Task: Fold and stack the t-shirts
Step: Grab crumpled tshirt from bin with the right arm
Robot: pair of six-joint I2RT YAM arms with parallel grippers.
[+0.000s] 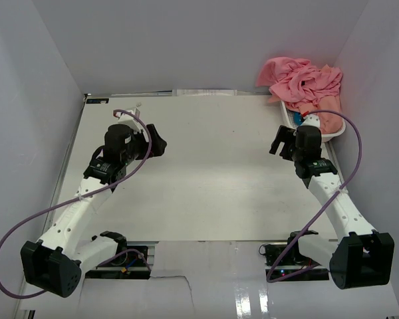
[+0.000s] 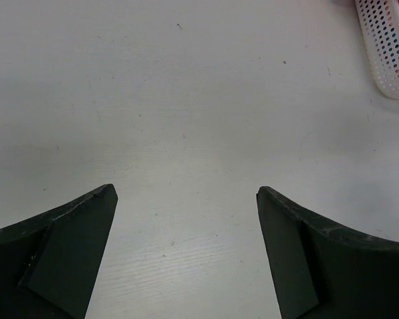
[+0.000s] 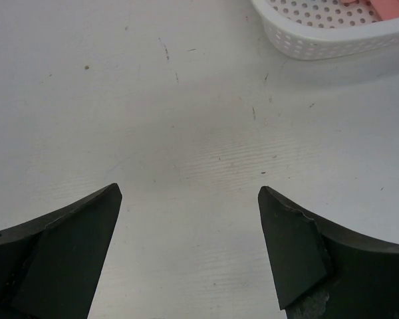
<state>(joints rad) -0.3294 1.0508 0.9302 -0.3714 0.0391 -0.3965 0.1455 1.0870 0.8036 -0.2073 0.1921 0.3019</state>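
The left gripper (image 1: 156, 143) hovers over the bare table (image 1: 213, 173) on the left. Its jaws stand wide apart with nothing between them. The right gripper (image 1: 282, 141) hangs just beside the basket (image 1: 288, 114), equally wide open and empty. Its wrist view shows the basket's near rim just ahead.

The shirts (image 1: 304, 81) sit in the far right corner. They form a crumpled pink heap that fills the basket and spills over its far rim toward the wall.

They are likely light, limp and not fragile. The cloth will probably sag and drag rather than lift as 1 piece, and layers may come up together. A pinch on a raised ridge or free edge on top of the heap looks the best hold. A collar or shoulder would be ideal, but none can be picked out from above. There are probably 2 or more shirts, though folds hide the count.

Bunched like this, the heap points no clear way. Its longer spread runs roughly left to right along the back wall.
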